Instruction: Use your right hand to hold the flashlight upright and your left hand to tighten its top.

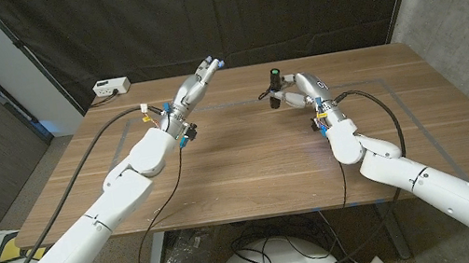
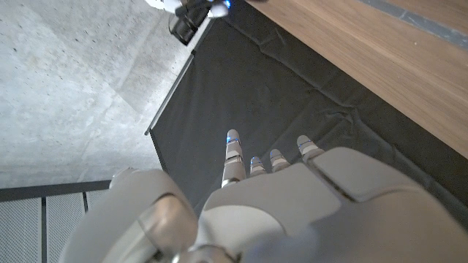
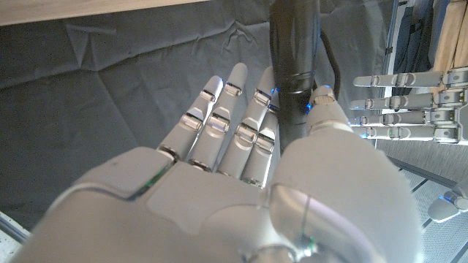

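The right robot hand (image 1: 288, 95) grasped the flashlight (image 1: 276, 81) upright at one o'clock; the left robot hand (image 1: 197, 83), released at eleven o'clock, hadn't yet reached its top.

Head view: even, soft overhead light; wooden table (image 1: 248, 158) evenly lit, faint sheen mid-surface, shadows weak. Black curtain (image 1: 197, 15) behind swallows light. Wide-angle bend toward the edges; arms stretch at the bottom corners. Left wrist view: left hand (image 2: 292, 212) close to the lens, soft, pale and low in contrast. Right wrist view: right hand (image 3: 241, 190) slightly blurred; blue glints at fingertips; bright background on one side.
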`<state>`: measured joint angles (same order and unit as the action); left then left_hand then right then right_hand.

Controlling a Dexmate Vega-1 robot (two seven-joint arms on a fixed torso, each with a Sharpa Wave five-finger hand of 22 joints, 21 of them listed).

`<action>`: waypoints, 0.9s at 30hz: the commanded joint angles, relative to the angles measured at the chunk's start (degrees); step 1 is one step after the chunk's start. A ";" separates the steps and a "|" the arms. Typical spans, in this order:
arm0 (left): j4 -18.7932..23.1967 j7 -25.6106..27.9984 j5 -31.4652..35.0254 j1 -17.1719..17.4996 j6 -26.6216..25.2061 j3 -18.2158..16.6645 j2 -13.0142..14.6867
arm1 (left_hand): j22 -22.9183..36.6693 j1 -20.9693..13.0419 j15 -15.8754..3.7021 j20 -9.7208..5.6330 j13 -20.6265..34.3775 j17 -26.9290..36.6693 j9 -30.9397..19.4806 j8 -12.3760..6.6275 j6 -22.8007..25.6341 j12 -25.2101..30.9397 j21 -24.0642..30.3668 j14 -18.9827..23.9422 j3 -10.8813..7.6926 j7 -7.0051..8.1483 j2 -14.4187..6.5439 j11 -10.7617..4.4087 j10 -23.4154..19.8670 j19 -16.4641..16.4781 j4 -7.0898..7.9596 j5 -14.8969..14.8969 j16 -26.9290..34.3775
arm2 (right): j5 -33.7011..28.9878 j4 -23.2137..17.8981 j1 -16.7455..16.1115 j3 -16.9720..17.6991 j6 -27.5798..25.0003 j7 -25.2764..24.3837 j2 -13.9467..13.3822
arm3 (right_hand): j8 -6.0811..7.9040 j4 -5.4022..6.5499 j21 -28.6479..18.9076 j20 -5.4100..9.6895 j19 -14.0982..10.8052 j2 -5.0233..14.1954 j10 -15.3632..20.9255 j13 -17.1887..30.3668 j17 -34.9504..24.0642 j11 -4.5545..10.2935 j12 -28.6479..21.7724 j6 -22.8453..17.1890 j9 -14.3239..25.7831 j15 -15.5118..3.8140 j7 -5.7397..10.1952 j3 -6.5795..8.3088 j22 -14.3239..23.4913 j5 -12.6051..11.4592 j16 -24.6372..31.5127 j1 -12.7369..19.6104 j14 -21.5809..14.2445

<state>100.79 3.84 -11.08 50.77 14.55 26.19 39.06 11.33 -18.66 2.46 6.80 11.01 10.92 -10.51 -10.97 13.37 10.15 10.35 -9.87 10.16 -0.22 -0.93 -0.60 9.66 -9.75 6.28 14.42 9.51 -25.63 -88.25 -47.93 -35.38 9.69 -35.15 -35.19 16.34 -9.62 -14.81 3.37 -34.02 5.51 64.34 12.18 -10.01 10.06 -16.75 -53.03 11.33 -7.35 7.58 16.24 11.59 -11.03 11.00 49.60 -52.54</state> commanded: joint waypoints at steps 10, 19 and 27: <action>-4.16 -8.84 -0.72 -6.17 0.26 5.90 -2.95 | 0.18 -0.05 0.23 -0.84 0.16 0.16 -0.23 -0.55 0.88 0.52 0.39 -13.03 0.99 -1.01 -0.35 0.08 5.75 -13.87 0.07 0.70 0.66 | -0.43 -1.25 -0.34 -0.41 -4.24 1.28 0.53 | 0.38 2.71 0.23 3.06 0.10 4.08 2.97 0.37 -0.24 1.99 -0.46 -5.85 0.24 -5.38 4.87 3.62 0.12 -0.27 -0.16 4.01 -0.99; -4.99 -10.07 -2.29 -6.30 0.50 6.04 -3.24 | 0.18 -0.79 -0.07 -0.76 0.15 0.11 -0.22 -1.85 4.90 1.34 1.11 -12.57 1.01 -0.52 -1.02 -0.72 5.01 -13.67 -0.16 0.91 1.21 | -0.64 -0.29 0.58 -1.49 -4.66 1.40 1.13 | 0.30 2.85 0.23 3.07 0.07 4.00 3.02 0.35 -0.26 2.01 -0.38 -5.96 0.26 -5.30 4.84 3.74 0.10 -0.27 -0.16 3.94 -1.27; -5.08 -10.36 -2.21 -6.61 -0.23 6.46 -3.30 | 0.18 -1.37 -0.16 -0.80 0.14 0.08 -0.21 -1.52 4.87 1.47 1.33 -12.64 1.03 -2.88 -1.43 -0.49 5.14 -13.86 -0.36 0.98 1.26 | -0.33 -0.01 0.90 -1.55 -3.78 0.39 1.39 | 0.23 2.86 0.29 3.11 0.18 3.99 3.14 0.36 -0.26 1.99 -0.37 -5.96 0.27 -5.38 4.85 3.86 0.09 -0.29 -0.16 3.99 -1.44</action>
<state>96.27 -5.56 -12.77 44.78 14.80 31.96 36.11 11.34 -19.67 2.45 6.23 11.07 10.93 -10.51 -12.53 18.48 11.31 11.07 -9.86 10.90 -1.73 -1.93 -1.15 9.75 -10.16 6.08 15.07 10.41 -26.16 -88.71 -47.55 -36.51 5.63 -34.05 -34.22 16.48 -9.62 -14.59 3.36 -34.03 5.50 64.65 12.43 -10.00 9.76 -16.98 -53.34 11.32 -7.58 7.27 16.25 11.59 -10.97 11.00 49.61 -53.39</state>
